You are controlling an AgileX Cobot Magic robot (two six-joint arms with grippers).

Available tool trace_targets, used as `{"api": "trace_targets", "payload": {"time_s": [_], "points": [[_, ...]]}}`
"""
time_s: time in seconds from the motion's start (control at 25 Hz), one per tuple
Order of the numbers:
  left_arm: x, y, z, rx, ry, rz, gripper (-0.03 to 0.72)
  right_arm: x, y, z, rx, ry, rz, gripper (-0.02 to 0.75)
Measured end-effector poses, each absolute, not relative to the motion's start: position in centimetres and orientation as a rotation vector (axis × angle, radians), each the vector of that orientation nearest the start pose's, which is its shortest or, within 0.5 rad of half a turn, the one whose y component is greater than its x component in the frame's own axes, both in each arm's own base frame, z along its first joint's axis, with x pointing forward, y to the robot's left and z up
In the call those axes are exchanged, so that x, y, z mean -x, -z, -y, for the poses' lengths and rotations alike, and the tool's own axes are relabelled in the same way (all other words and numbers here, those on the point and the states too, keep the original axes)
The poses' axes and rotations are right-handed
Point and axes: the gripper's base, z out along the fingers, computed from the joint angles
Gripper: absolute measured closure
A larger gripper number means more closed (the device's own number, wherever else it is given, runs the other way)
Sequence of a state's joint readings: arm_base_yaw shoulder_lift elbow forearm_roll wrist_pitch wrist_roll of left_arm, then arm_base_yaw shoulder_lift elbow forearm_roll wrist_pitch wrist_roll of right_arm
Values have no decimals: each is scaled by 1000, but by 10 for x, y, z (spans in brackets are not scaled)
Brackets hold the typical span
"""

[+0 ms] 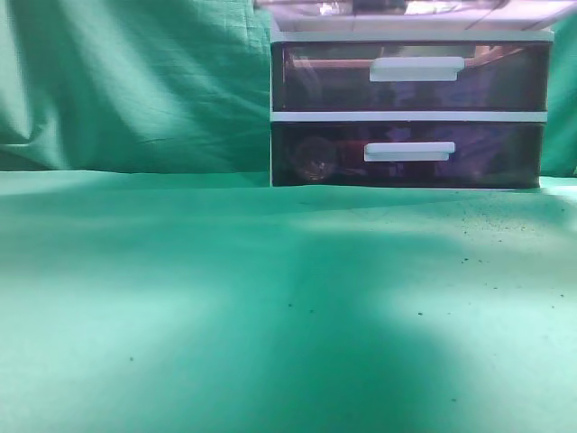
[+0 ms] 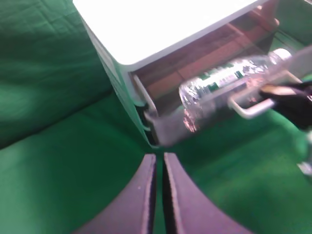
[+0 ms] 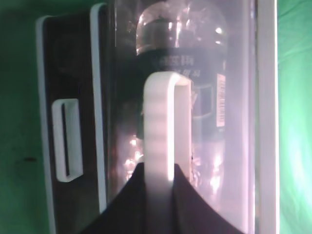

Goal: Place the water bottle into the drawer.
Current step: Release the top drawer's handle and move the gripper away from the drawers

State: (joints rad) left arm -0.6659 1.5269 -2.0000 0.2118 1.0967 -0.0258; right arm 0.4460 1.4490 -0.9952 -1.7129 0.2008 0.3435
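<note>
The water bottle (image 2: 229, 80), clear with a green label, lies on its side inside the pulled-out pinkish translucent top drawer (image 2: 168, 129). In the right wrist view the bottle (image 3: 204, 58) shows through the drawer front (image 3: 122, 161). My right gripper (image 3: 161, 170) is shut on the drawer's white bar handle (image 3: 163, 122). In the left wrist view it shows as a black shape (image 2: 287, 100) at the handle (image 2: 248, 109). My left gripper (image 2: 160, 161) is shut and empty, over the green cloth beside the unit's front corner. In the exterior view only the top drawer's lower edge (image 1: 397, 11) shows.
The white-framed unit (image 1: 410, 115) stands at the back of the green cloth. Its two darker drawers (image 1: 315, 77) (image 1: 478, 153) with white handles are closed. A round clear object (image 1: 315, 158) sits in the lowest one. A green backdrop hangs behind.
</note>
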Motion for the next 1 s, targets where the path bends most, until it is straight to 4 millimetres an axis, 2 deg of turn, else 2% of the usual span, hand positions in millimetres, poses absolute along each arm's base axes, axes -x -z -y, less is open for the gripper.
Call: {"api": "trace_targets", "payload": {"time_s": [0.08, 0.28, 0.52, 0.68, 0.96, 1.0], "points": [[-232, -512, 163, -649, 184, -2001, 688, -323, -306, -124, 1469, 818, -1353, 663], [-193, -494, 140, -666, 272, -2027, 688, -362, -306, -120, 1455, 823, -1359, 663], [-157, -466, 117, -667, 337, -2012, 688, -398, -308, -109, 1474, 849, -1320, 663], [-150, -457, 112, -672, 340, -2027, 688, -411, -309, -109, 1495, 871, -1286, 663], [-150, -457, 113, -666, 351, -2016, 688, -414, -308, -113, 1500, 828, -1272, 663], [-150, -457, 113, -666, 348, -2015, 688, -414, -308, -115, 1499, 805, -1267, 611]]}}
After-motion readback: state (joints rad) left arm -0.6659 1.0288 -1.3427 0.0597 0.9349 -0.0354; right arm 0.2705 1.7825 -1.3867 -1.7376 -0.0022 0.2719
